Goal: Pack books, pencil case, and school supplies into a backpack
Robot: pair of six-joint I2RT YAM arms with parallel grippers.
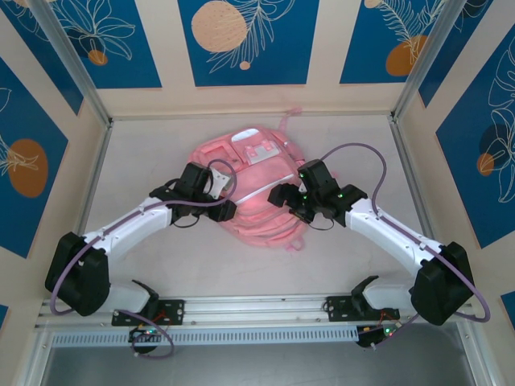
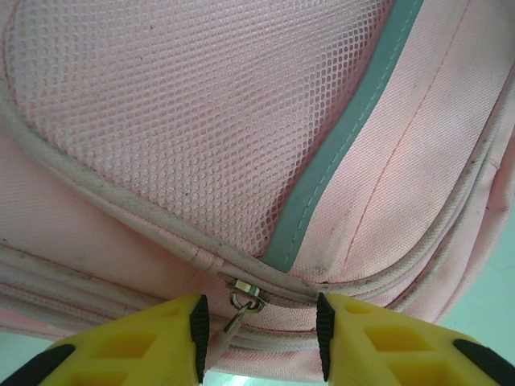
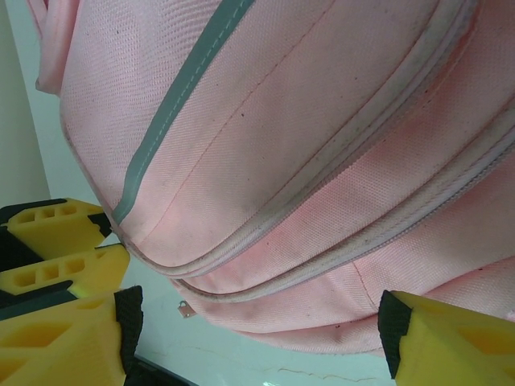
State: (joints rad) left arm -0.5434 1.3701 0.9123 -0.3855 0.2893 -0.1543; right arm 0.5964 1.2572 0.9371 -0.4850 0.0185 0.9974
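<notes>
Left wrist view: left gripper (image 2: 259, 322) is released. Its yellow fingers (image 2: 161, 338) stand apart with a clear gap, and neither pad is on anything. A small metal zip pull (image 2: 241, 305) hangs in that gap, nearer the left-hand pad and touching neither. The pull sits on a zip seam of the backpack (image 2: 418, 185). Just above the seam is a pink mesh pocket (image 2: 185, 104), with a grey-green stripe (image 2: 346, 137) running diagonally beside it.

Right wrist view: right gripper (image 3: 257, 322) is also released, jaws wide, black pads facing each other. The backpack's rounded lower edge bulges just above the gap. I can't see any contact with either finger. Two piped zip seams curve across the fabric, and the same grey-green stripe (image 3: 181, 88) runs down toward the left-hand finger. A tiny metal tab (image 3: 185, 309) sits under the lower seam, just off the pale table (image 3: 241, 354).

Top view: the backpack lies flat in the middle of the table (image 1: 161, 145), with its strap loop toward the far wall. The left gripper (image 1: 228, 211) is at its left edge and the right gripper (image 1: 283, 197) is over its right half. Both are low against the fabric.

There's a white patch (image 1: 259, 150) near the top of the backpack, but any marks on it are too small to read. Behind the backpack are blue wall panels (image 1: 241, 40) with orange discs and white leaf outlines.
</notes>
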